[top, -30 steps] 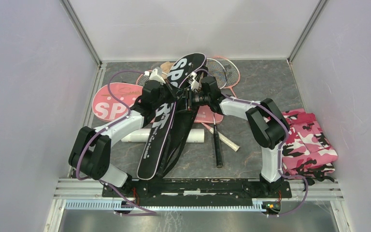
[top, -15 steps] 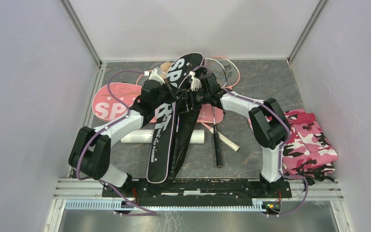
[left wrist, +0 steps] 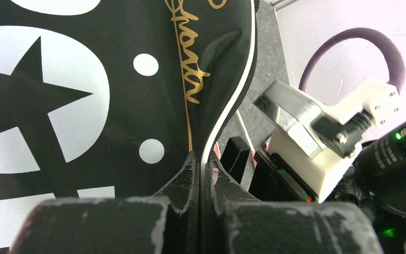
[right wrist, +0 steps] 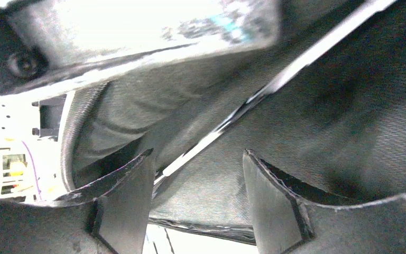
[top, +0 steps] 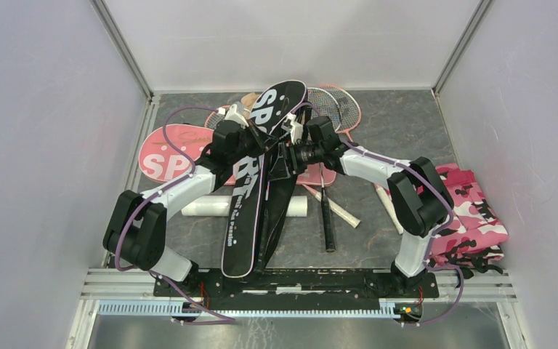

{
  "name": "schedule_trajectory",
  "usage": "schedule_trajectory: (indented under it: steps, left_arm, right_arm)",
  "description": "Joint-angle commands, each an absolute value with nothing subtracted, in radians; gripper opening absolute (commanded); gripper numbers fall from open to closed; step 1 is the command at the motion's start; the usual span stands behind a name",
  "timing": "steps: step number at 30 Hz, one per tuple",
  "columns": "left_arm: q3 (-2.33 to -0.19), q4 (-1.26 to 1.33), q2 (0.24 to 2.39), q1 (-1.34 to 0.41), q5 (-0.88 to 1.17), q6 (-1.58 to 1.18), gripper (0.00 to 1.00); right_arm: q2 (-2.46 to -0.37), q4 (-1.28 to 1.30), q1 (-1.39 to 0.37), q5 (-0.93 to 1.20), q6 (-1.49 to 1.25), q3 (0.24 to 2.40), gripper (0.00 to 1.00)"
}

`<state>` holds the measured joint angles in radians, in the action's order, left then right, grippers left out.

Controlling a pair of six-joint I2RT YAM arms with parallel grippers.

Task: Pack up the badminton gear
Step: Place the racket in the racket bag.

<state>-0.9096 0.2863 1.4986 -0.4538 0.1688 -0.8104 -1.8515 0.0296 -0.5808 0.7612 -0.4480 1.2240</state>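
A long black cover (top: 243, 211) printed "SPORT" hangs lifted over the middle of the table. My left gripper (top: 258, 138) is shut on its white-piped edge (left wrist: 227, 114), and the fingers (left wrist: 187, 174) pinch the piping in the left wrist view. My right gripper (top: 285, 151) stands open beside it. The cover's grey inner fabric (right wrist: 296, 106) lies between and behind its spread fingertips (right wrist: 137, 174), unpinched. A pink cover (top: 161, 154) lies at the left. A white tube (top: 205, 207) lies under the black cover. Rackets (top: 334, 105) rest at the back.
Two loose rackets, one with a black grip (top: 328, 222) and one with a white grip (top: 338, 212), lie right of centre. A pink camouflage cloth (top: 465, 211) is folded at the right edge. Grey walls close in on three sides.
My right gripper has opened and let go of the black cover, and its arm has swung to the right. The cover's lower end has shifted slightly right. The left grip is unchanged.
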Motion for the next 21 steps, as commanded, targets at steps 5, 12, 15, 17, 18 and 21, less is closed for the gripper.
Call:
schedule_trajectory:
  steps: [5, 12, 15, 17, 18, 21]
  left_arm:
    - [-0.953, 0.319, 1.470, -0.451, 0.189, -0.834, 0.02]
    - [-0.948, 0.319, 1.466, -0.443, 0.202, -0.873, 0.02]
    - [-0.947, 0.318, 1.464, -0.431, 0.211, -0.904, 0.02]
    - [-0.946, 0.316, 1.461, -0.422, 0.216, -0.918, 0.02]
    - [-0.948, 0.316, 1.459, -0.419, 0.218, -0.921, 0.02]
    - [-0.951, 0.315, 1.456, -0.417, 0.219, -0.923, 0.02]
  right_arm:
    - [-1.830, -0.120, -0.622, 0.784, -0.484, 1.172, 0.62]
    - [-1.863, -0.212, -0.635, 0.787, -0.536, 1.147, 0.49]
    - [-1.878, -0.232, -0.637, 0.771, -0.544, 1.148, 0.44]
    - [-1.890, -0.241, -0.639, 0.760, -0.546, 1.148, 0.42]
    - [-1.894, -0.241, -0.640, 0.754, -0.546, 1.149, 0.41]
    - [-1.895, -0.248, -0.639, 0.743, -0.544, 1.143, 0.40]
